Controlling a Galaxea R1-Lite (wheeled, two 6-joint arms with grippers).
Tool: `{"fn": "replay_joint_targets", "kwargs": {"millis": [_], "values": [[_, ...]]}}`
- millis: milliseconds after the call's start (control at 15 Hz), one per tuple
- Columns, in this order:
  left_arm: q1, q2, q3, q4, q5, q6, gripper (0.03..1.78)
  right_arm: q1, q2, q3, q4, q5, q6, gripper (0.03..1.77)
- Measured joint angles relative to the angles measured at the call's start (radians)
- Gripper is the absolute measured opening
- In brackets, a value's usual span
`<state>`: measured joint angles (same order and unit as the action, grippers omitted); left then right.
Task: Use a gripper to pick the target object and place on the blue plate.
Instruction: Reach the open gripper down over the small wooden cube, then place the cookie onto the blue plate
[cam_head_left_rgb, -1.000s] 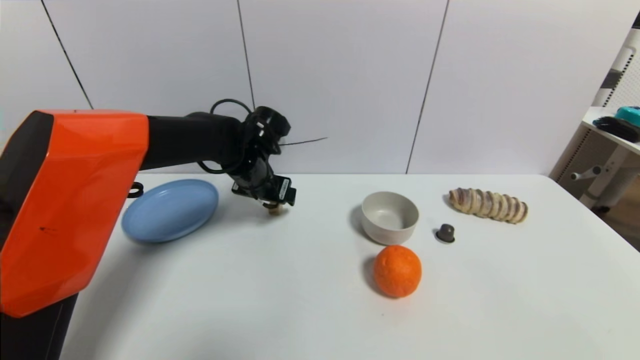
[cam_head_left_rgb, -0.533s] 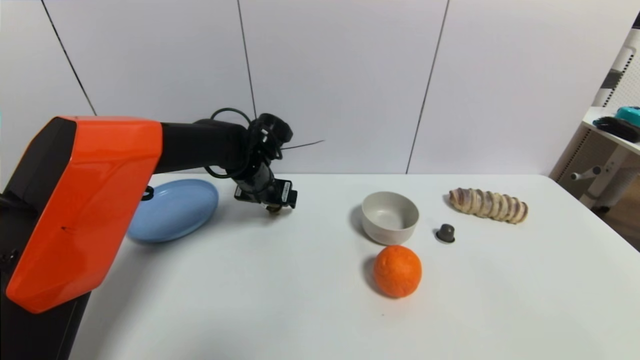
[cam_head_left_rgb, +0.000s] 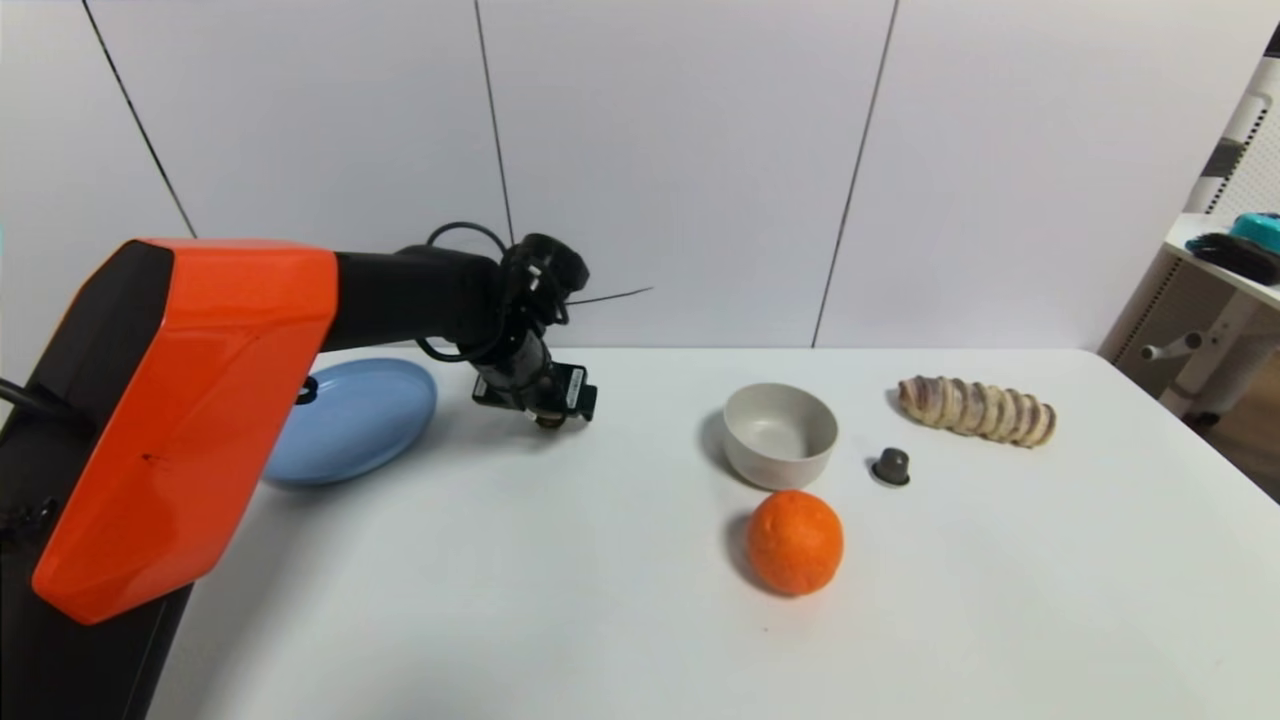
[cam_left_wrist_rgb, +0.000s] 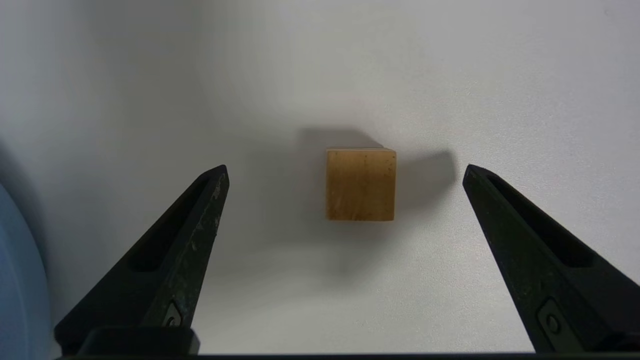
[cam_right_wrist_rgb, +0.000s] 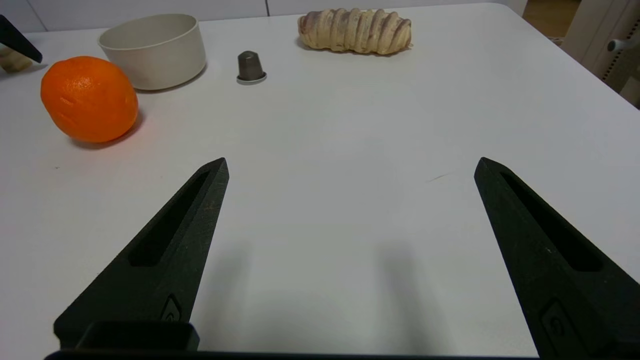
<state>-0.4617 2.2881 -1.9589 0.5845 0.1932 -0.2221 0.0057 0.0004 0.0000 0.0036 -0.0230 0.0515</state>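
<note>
The left end effector (cam_left_wrist_rgb: 345, 172) hangs wide open around the tan cube (cam_left_wrist_rgb: 361, 184), gripping nothing, beside the blue plate (cam_head_left_rgb: 350, 420).

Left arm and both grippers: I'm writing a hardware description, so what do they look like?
The left arm has a glossy orange angular shell, then a black tube with looping black cables. The left gripper and right gripper each have two matte black, tapering, slotted fingers.

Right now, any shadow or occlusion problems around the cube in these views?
Left wrist view: the tan cube is sharp between the open left gripper fingers, with soft shadows behind it and to one side. Head view: the left gripper hides most of the cube. Right wrist view: the right gripper is open over the white table, its fingers casting faint shadows.
</note>
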Motion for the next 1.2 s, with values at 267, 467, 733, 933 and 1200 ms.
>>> {"fn": "replay_joint_targets", "kwargs": {"millis": [267, 467, 733, 933, 1200], "values": [[0.001, 0.008, -0.001, 0.000, -0.001, 0.001, 1.51, 0.000, 0.000, 0.000, 0.000, 0.000, 0.000, 1.70], [0.001, 0.014, -0.001, -0.011, -0.001, 0.002, 1.05, 0.000, 0.000, 0.000, 0.000, 0.000, 0.001, 1.70], [0.002, 0.023, -0.001, -0.040, -0.002, 0.004, 0.37, 0.000, 0.000, 0.000, 0.000, 0.000, 0.000, 1.70], [0.001, 0.020, -0.001, -0.035, -0.003, 0.005, 0.40, 0.000, 0.000, 0.000, 0.000, 0.000, 0.000, 1.70], [0.005, -0.014, 0.000, -0.035, -0.005, 0.010, 0.40, 0.000, 0.000, 0.000, -0.001, 0.000, 0.000, 1.70]]}}
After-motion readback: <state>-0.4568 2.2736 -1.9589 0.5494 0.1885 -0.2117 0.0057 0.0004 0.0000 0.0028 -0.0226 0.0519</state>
